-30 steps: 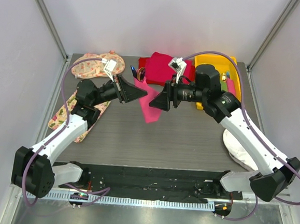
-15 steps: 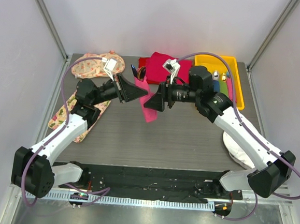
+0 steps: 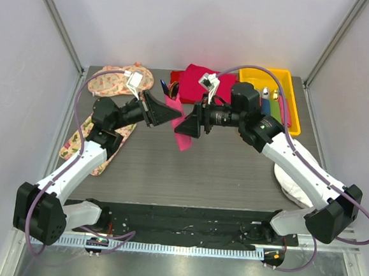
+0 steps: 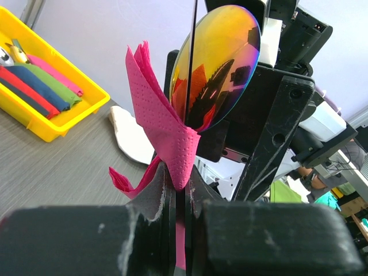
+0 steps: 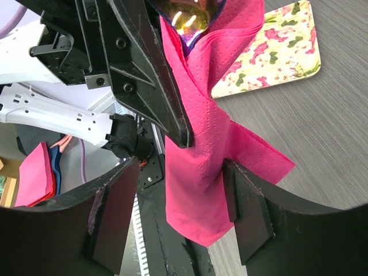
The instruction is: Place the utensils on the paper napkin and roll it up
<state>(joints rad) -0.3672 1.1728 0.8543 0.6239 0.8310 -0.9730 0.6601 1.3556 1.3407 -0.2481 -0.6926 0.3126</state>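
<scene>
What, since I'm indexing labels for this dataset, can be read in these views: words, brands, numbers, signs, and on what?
No text is readable in any view.
The white module on the left wrist: any marking too small to read.
The white module on the right wrist: likewise.
The paper napkin and yellow bin show no print.

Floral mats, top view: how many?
2. One floral mat at the far left; a second floral mat nearer, partly under the left arm. More may be hidden.

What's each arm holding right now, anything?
Left gripper: jaws shut on the paper napkin.
Right gripper: jaws open, one on either side of it, gripping nothing.
</scene>
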